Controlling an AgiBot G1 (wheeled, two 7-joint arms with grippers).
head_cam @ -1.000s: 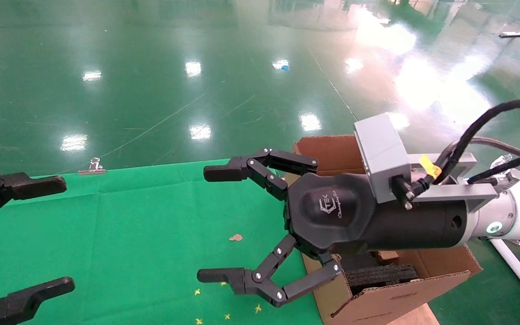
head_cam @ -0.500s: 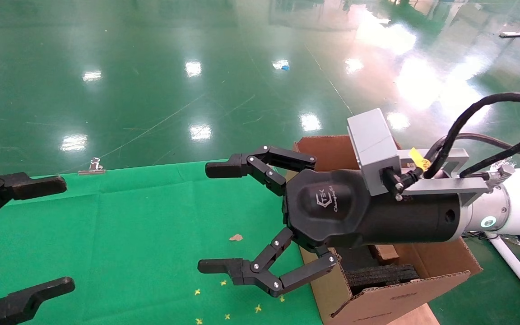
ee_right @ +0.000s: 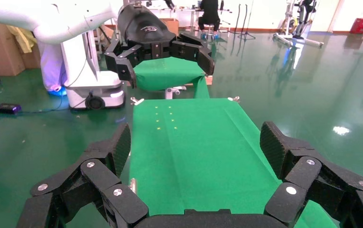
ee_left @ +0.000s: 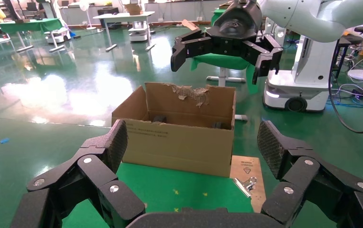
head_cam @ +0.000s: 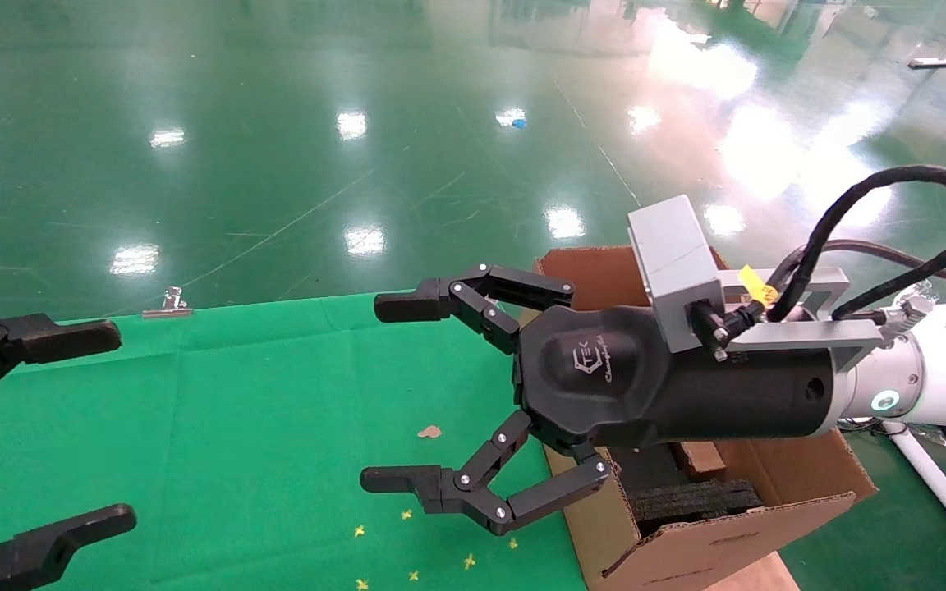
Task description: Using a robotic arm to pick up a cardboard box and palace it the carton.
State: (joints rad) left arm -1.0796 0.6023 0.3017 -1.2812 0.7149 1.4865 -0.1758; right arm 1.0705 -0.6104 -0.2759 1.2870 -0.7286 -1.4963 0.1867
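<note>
right hand (head_cam: 383,394): hanging over the green-covered table (head_cam: 235,427), fingers spread wide, gripping nothing
robotic arm (head_cam: 945,377): reaching across above the carton
carton (head_cam: 719,533): sitting at the table's right edge, flaps standing up, black foam (head_cam: 691,499) lying inside
cardboard box: sitting at the table's right edge
left hand (head_cam: 71,423): idling at the table's left side, fingers spread, empty

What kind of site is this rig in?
Probably a robotics lab or factory test floor: glossy green epoxy floor, another white wheeled robot base parked on it, and worktables along the far wall. The table is draped in green cloth.
</note>
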